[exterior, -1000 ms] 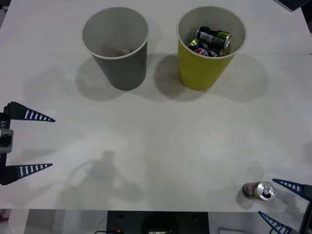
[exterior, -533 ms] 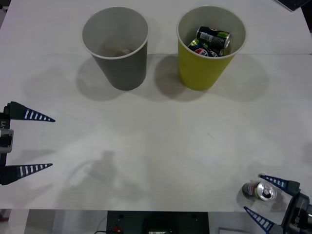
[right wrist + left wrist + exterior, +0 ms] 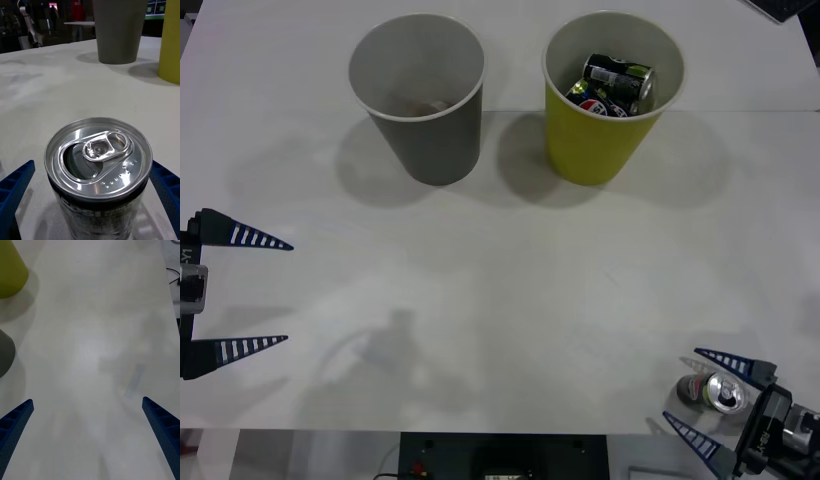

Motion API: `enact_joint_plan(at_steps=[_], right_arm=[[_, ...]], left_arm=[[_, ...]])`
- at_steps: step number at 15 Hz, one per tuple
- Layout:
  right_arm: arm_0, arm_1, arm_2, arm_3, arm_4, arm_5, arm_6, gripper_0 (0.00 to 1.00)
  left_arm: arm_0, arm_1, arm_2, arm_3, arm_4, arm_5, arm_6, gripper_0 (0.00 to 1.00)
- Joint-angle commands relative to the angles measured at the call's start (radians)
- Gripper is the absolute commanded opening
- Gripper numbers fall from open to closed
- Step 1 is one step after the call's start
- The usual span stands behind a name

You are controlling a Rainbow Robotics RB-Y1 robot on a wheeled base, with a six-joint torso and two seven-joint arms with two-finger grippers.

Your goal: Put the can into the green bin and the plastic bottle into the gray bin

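Your R gripper (image 3: 705, 395) straddles the can (image 3: 711, 391), jaws wide, not clamping. L gripper (image 3: 265, 292) wide open, parked. Green bin (image 3: 597, 140) already holds two cans; gray bin (image 3: 432, 140) beside it.

the can (image 3: 98, 170) is cut off at the right wrist view's edge, its label unreadable; the gray bin (image 3: 119, 30) loses its rim there, and the green bin (image 3: 170, 41) shows as a strip

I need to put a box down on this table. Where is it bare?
The table's middle is bare, between the gray bin and green bin at the far side and the near edge. It is crowded at the near right corner, where the right tool straddles the can.
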Motion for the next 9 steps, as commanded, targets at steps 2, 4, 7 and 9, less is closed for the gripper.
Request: enact_joint_plan(at_steps=[2, 4, 7, 9], right_arm=[[-0.002, -0.001, 0.002, 0.001, 0.0, 0.002, 0.013, 0.27], [-0.004, 0.001, 0.002, -0.001, -0.001, 0.002, 0.013, 0.0], [-0.01, 0.001, 0.007, 0.001, -0.001, 0.004, 0.008, 0.0], [-0.01, -0.001, 0.006, 0.001, 0.0, 0.002, 0.001, 0.0]], left_arm=[[0.0, 0.0, 0.0, 0.0, 0.0, 0.0, 0.0, 1.0], [0.0, 0.0, 0.0, 0.0, 0.0, 0.0, 0.0, 1.0], [0.0, 0.0, 0.0, 0.0, 0.0, 0.0, 0.0, 1.0], [0.0, 0.0, 0.0, 0.0, 0.0, 0.0, 0.0, 1.0]])
